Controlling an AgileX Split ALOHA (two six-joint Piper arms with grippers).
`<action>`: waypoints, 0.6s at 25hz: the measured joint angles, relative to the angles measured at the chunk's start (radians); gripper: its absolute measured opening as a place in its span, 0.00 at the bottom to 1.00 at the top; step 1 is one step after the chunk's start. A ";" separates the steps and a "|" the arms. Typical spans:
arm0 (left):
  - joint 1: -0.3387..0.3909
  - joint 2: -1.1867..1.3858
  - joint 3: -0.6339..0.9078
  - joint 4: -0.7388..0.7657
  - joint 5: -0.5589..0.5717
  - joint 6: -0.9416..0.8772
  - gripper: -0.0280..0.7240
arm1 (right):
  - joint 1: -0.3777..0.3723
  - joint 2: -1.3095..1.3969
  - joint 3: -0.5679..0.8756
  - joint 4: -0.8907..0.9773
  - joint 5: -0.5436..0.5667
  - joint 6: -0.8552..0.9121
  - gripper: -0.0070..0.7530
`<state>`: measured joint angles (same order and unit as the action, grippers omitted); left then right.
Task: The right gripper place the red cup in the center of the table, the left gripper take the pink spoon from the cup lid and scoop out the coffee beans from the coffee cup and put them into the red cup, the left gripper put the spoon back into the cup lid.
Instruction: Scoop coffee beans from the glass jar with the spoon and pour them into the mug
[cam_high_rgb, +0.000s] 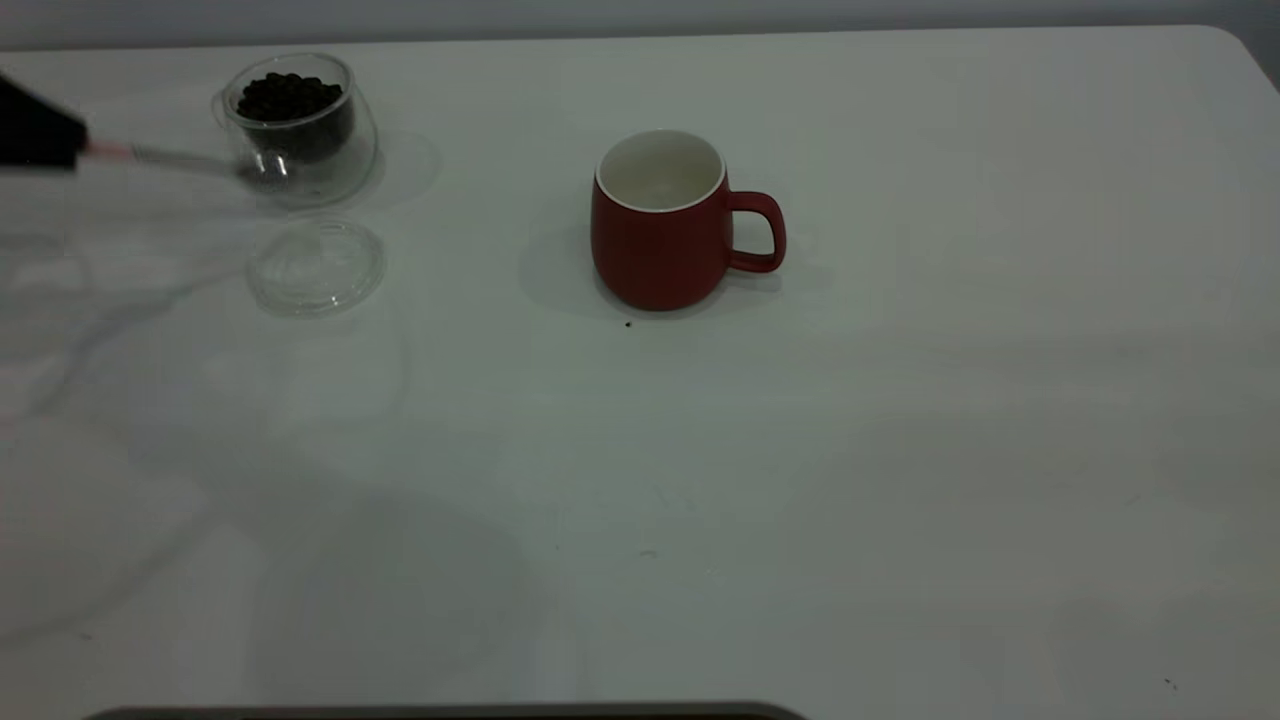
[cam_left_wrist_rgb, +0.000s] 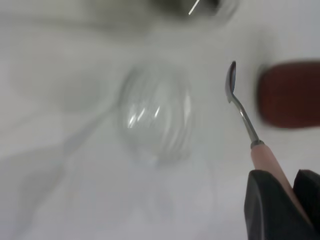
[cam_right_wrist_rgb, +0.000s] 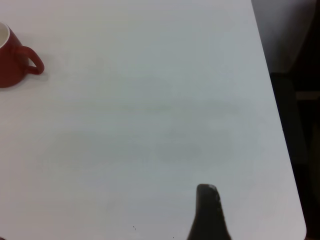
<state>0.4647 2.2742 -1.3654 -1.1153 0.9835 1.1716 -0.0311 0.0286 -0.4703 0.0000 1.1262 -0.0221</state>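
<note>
The exterior view shows the large white tabletop (cam_high_rgb: 800, 450) with the rounded dark-red ceramic mug (cam_high_rgb: 660, 235) standing upright near its middle, its white inside bare and its loop handle turned toward the right side of that view. Well apart from it, toward the far left, the small clear double-walled glass cup (cam_high_rgb: 300, 125) is seen, filled with a heap of dark roasted coffee beans (cam_high_rgb: 288, 97). Just in front of the glass cup, the flat round clear glass lid (cam_high_rgb: 316, 266) lies on the table with nothing on it. The black left gripper (cam_high_rgb: 45, 135) is seen only partly at the left edge of the view. It is clamped on the pale pink handle of the small teaspoon (cam_high_rgb: 170, 157), which is held roughly level above the table, its metal bowl reaching the near side of the glass cup; whether bowl and glass touch cannot be told.

In the left wrist view, the gripper's dark fingers (cam_left_wrist_rgb: 267, 207) are closed around the pink handle, and the spoon's bowl (cam_left_wrist_rgb: 231, 80) appears empty, above the table between the lid and the red mug.

In the right wrist view, one dark finger (cam_right_wrist_rgb: 207, 210) of the right gripper is seen above bare table near the edge, well apart from the mug (cam_right_wrist_rgb: 12, 62); whether this pincer is apart or together cannot be told.
</note>
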 joint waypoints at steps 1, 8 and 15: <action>0.000 -0.010 -0.024 -0.013 0.018 -0.002 0.20 | 0.000 0.000 0.000 0.000 0.000 0.000 0.78; 0.000 -0.018 -0.196 -0.027 0.050 -0.049 0.20 | 0.000 0.000 0.000 0.000 0.000 0.000 0.78; -0.003 0.048 -0.281 -0.015 0.029 -0.051 0.20 | 0.000 0.000 0.000 0.000 0.000 0.000 0.78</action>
<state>0.4616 2.3225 -1.6462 -1.1300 1.0121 1.1209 -0.0311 0.0286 -0.4703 0.0000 1.1262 -0.0221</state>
